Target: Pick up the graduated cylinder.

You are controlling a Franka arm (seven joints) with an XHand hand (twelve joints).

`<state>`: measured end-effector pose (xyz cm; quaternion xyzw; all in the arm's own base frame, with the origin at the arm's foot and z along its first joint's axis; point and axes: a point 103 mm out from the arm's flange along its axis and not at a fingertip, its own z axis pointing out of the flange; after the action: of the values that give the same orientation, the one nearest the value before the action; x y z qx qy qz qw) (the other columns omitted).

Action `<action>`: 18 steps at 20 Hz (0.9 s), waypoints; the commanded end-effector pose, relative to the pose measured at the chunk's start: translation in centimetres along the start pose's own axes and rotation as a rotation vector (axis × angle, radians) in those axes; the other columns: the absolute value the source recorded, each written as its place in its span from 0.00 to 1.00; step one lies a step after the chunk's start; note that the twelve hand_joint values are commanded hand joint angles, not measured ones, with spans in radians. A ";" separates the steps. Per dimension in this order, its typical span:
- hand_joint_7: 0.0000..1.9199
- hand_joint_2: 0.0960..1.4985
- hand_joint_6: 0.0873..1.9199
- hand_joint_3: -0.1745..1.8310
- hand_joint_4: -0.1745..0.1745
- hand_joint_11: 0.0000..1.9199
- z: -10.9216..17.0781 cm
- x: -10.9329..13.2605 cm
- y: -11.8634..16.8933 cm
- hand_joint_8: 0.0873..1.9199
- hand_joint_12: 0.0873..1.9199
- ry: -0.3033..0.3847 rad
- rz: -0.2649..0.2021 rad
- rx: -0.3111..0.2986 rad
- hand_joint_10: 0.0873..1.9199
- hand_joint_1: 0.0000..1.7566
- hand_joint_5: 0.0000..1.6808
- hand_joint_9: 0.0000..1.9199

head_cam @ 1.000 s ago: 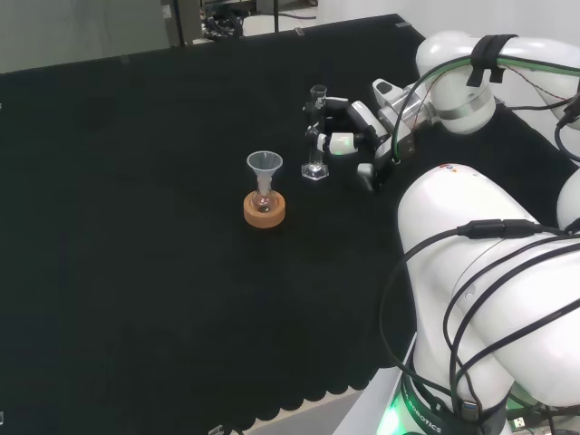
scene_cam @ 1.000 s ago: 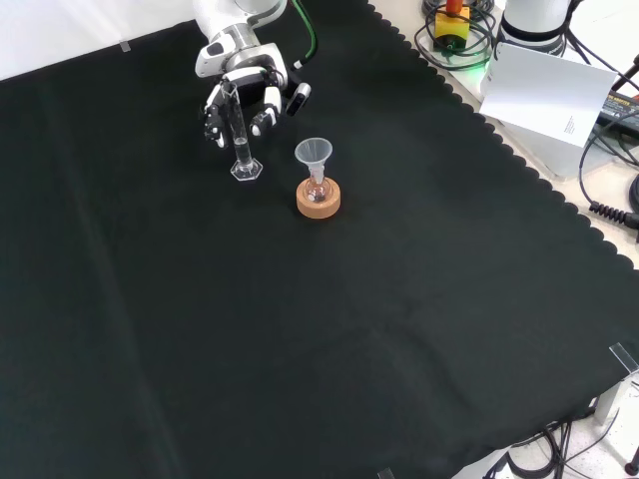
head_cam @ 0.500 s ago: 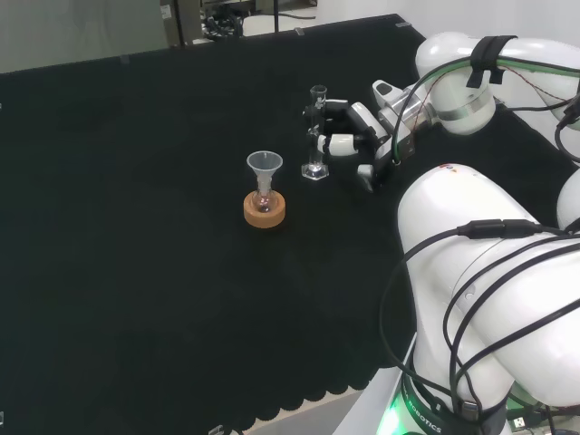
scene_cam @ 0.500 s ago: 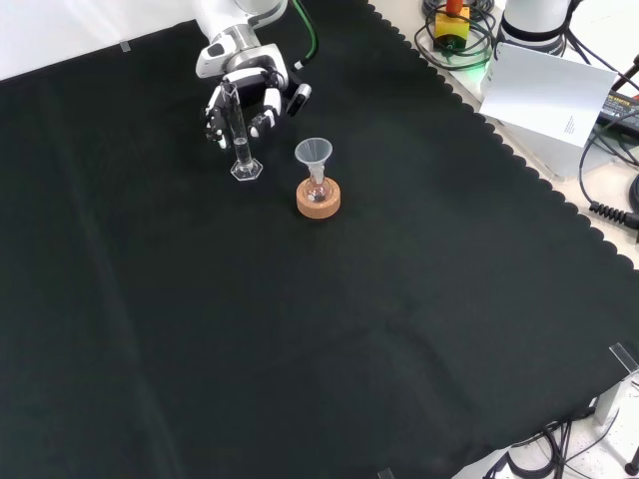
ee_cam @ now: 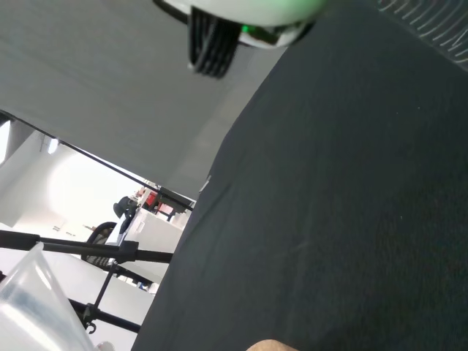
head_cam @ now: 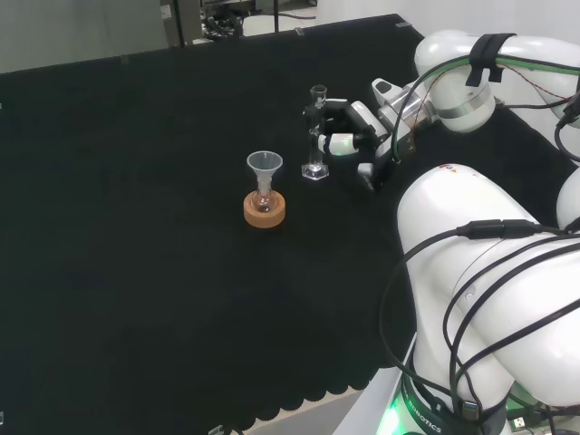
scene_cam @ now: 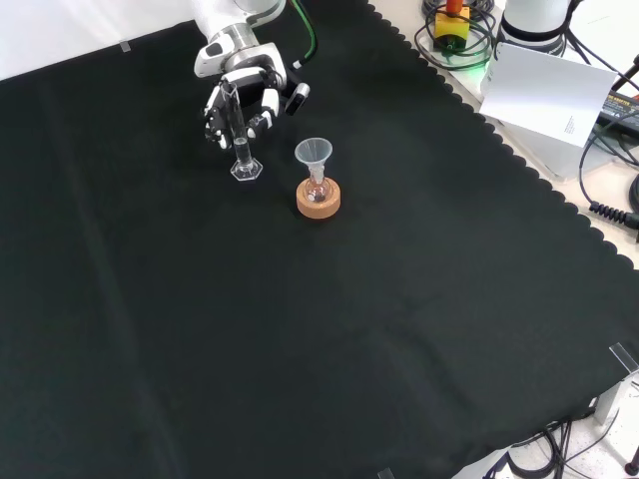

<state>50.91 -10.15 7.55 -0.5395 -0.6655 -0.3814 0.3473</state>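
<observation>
- Bench lay under black cloth (scene_cam: 399,299), scalloped along one edge; cables and white paper sat off the cloth at the front view's right.
- Fingers (head_cam: 337,142) were curled round the graduated cylinder (head_cam: 315,136) about mid-height; in the front view they showed on both sides of the tube.
- The hand (scene_cam: 245,100) came in from the front view's top; in the head view it reached the cylinder from the right, with the white arm links (head_cam: 471,272) behind it.
- Cylinder stood upright, clear, its hexagonal foot (scene_cam: 246,171) at or barely above the cloth; I could not tell which.
- Near it, to the left in the head view, a small flask with a funnel (head_cam: 265,164) in its neck sat on a cork ring (head_cam: 265,210), apart from the cylinder.
- Wrist view showed black cloth and a clear funnel rim (ee_cam: 33,303).
</observation>
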 end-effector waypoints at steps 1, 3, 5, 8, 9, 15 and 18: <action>0.40 0.47 0.30 0.43 0.45 0.48 0.2 0.1 0.1 0.26 0.49 -0.016 0.004 -0.006 0.08 0.71 0.45 0.56; 0.41 0.48 0.30 0.43 0.44 0.48 0.2 0.1 0.1 0.27 0.48 -0.022 0.005 -0.009 0.07 0.73 0.46 0.56; 0.42 0.50 0.31 0.44 0.43 0.47 0.1 0.1 0.2 0.27 0.47 -0.027 0.007 -0.012 0.07 0.75 0.47 0.57; 0.42 0.53 0.34 0.44 0.42 0.47 0.0 0.3 0.3 0.31 0.46 -0.046 0.012 -0.013 0.08 0.78 0.48 0.57; 0.42 0.53 0.35 0.44 0.41 0.47 -0.1 0.4 0.3 0.32 0.46 -0.060 0.013 -0.012 0.09 0.78 0.49 0.57; 0.42 0.60 0.37 0.38 0.27 0.51 -0.8 1.6 0.6 0.48 0.44 -0.238 0.012 0.021 0.13 0.79 0.55 0.59; 0.43 0.72 0.37 0.17 0.18 0.56 -1.2 2.4 0.9 0.62 0.40 -0.359 0.007 0.057 0.13 0.77 0.58 0.63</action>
<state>51.14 -9.98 8.55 -0.5700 -0.6900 -0.3296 0.3005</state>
